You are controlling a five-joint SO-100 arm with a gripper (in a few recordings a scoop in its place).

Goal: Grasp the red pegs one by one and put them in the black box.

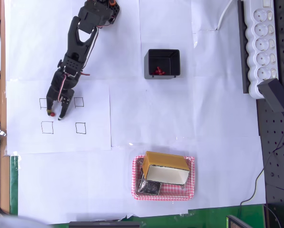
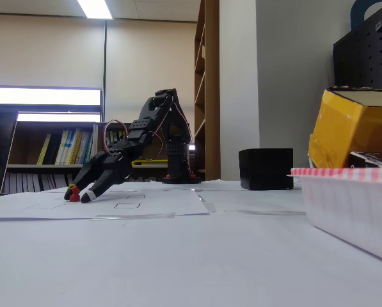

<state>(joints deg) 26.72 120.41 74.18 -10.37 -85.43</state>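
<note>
In the overhead view my black gripper (image 1: 55,114) reaches down to the white paper at the left, fingertips on the sheet. A tiny red peg (image 1: 52,114) lies between the fingers, close to the left one, and the jaws stand wider than the peg. From the side, the fixed view shows the gripper (image 2: 79,196) low on the paper with the red peg (image 2: 74,190) at its tips. The black box (image 1: 162,53) stands apart at upper centre with red pegs (image 1: 158,71) inside. In the fixed view the black box (image 2: 265,169) is at the right.
Four small drawn squares (image 1: 81,128) mark the paper around the gripper. A red-checked tray (image 1: 137,192) holding a yellow-and-white cardboard box (image 1: 164,161) sits at the lower centre. A white power strip (image 1: 260,47) and a black pegboard (image 1: 277,142) line the right edge.
</note>
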